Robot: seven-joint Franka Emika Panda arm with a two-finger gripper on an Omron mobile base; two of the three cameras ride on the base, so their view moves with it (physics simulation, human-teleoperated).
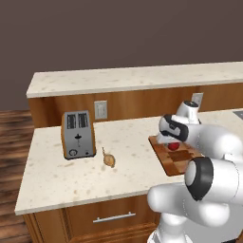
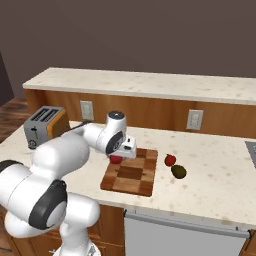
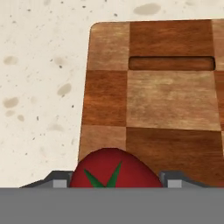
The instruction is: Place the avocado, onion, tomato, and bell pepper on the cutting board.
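Red tomato [image 3: 113, 169] with green calyx: pinched between the two fingers of the gripper [image 3: 114, 181], low over the cutting board [image 3: 170, 105] near its edge. Second red fruit [image 2: 170, 160] and avocado [image 2: 178, 172]: on counter just beside the board. Onion [image 1: 109, 159]: between board and toaster [image 1: 78, 134]. No legible writing.

a silver toaster [image 1: 78, 135] with wooden sides stands on the speckled cream counter [image 1: 61, 175], toward its left end. behind it, two pale wall outlets [image 2: 87, 110] sit in the wood panel [image 2: 150, 111] under a raised upper ledge [image 2: 150, 82] of the same stone. below the counter there is a wooden drawer with a metal handle [image 1: 114, 218], and dark plank floor [image 1: 14, 142] shows off to the left.
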